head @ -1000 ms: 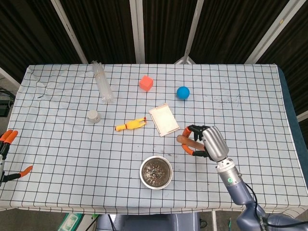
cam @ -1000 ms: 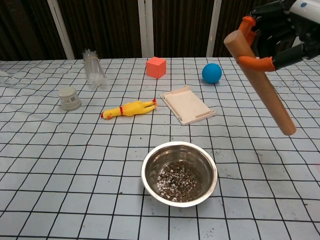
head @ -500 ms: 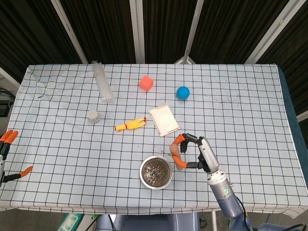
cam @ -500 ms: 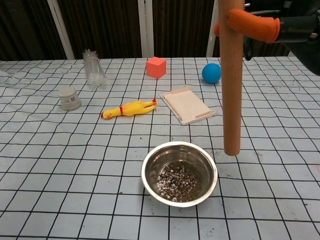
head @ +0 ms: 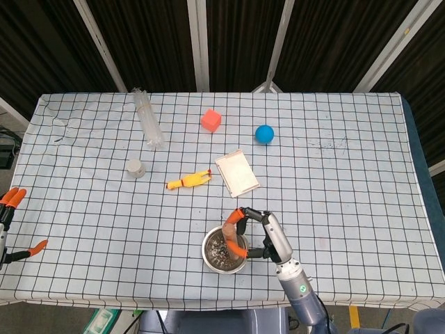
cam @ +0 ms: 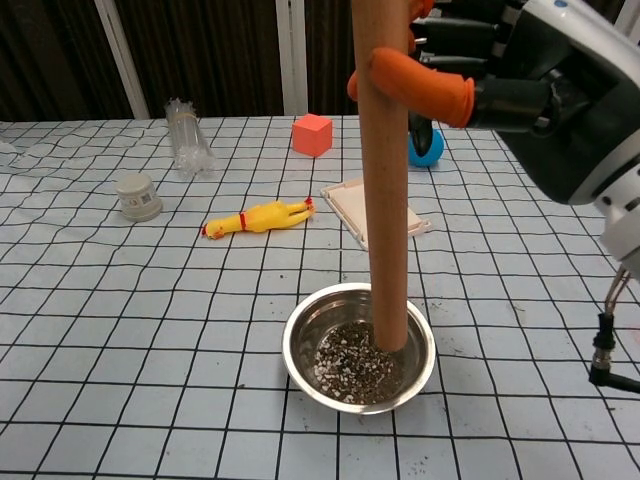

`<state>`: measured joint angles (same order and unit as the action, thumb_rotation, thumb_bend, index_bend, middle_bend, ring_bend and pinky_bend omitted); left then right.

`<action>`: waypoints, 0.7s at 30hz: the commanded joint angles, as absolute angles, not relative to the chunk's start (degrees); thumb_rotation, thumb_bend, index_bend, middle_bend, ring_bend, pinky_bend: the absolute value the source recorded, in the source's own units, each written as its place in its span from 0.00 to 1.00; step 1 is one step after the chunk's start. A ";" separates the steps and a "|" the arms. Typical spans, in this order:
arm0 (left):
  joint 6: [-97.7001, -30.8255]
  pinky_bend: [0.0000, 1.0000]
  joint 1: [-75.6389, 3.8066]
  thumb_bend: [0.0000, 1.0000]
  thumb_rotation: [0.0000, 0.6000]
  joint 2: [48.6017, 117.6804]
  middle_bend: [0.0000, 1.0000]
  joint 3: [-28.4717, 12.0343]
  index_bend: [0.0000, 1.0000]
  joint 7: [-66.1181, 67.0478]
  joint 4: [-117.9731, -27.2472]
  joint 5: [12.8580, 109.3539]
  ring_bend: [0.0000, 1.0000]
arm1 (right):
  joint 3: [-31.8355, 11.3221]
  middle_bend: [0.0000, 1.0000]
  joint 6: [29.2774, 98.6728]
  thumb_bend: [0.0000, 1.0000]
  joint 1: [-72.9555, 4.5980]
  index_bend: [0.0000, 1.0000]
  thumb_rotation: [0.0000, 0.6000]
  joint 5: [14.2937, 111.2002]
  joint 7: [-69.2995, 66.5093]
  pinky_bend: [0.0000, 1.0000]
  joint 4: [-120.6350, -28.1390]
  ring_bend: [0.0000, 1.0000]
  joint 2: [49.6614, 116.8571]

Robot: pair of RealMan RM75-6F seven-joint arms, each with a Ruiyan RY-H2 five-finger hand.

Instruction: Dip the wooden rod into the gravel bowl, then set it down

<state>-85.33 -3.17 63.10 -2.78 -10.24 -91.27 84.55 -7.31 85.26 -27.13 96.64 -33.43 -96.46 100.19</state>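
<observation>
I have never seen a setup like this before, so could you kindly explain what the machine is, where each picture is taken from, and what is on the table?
This is a two-armed robot with five-finger hands, steered remotely by a person. One picture looks down from its head, the other looks forward from its chest.

The right hand holds a wooden rod upright, its lower end above the metal gravel bowl at the table's near edge. The left hand shows only at the head view's edge, with its orange fingertips apart and nothing in it.

On the checked tablecloth also lie a yellow rubber chicken, a shallow wooden tray, a red cube, a blue ball, a small grey cup and a clear plastic tube.
</observation>
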 commanded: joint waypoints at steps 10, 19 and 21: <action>-84.89 0.00 -3.33 0.05 1.00 62.93 0.00 -2.79 0.00 -10.86 -91.36 84.38 0.00 | -8.97 0.63 87.11 0.55 -27.48 0.83 1.00 94.90 -34.15 0.67 -85.15 0.65 108.76; -84.66 0.00 -3.40 0.05 1.00 62.85 0.00 -2.82 0.00 -11.04 -91.55 84.17 0.00 | -8.18 0.63 88.67 0.55 -27.67 0.83 1.00 96.04 -35.63 0.67 -79.15 0.65 113.41; -84.60 0.00 -3.42 0.05 1.00 62.85 0.00 -2.80 0.00 -11.04 -91.60 84.18 0.00 | -8.23 0.63 89.65 0.55 -27.55 0.83 1.00 96.40 -35.60 0.67 -77.45 0.65 114.59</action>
